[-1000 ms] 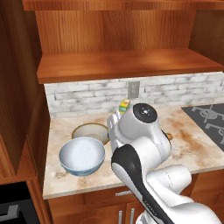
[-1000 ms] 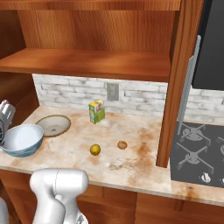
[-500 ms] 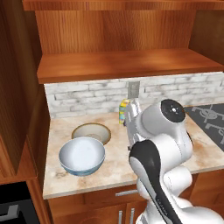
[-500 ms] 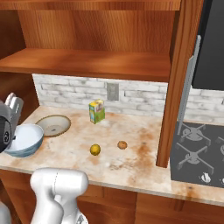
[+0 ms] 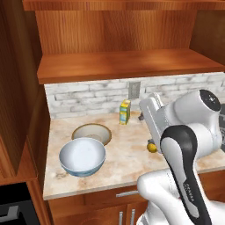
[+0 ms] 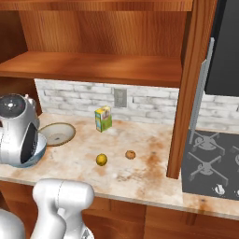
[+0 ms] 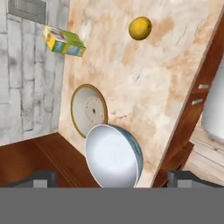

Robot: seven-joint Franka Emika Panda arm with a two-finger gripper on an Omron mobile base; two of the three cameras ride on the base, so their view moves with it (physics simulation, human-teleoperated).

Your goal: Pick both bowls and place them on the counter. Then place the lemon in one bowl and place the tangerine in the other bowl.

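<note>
The gripper (image 7: 112,177) stands wide open and holds nothing; its finger tips (image 7: 41,178) sit far apart above the counter (image 7: 175,57). Just ahead of the tips sits the white bowl with blue outside (image 7: 114,156), and touching its far rim lies the shallow tan-rimmed bowl (image 7: 89,110). The lemon (image 7: 140,28) rests well beyond both bowls. The tangerine (image 6: 130,154) lies just beside the lemon. A yellow-green carton (image 7: 64,41) stands near the brick wall (image 7: 22,70).

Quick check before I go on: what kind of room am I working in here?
A kitchen, by the look of it: a marbled stone counter under wooden shelving, a white brick backsplash with a wall outlet, and a gas stove to the right.
</note>
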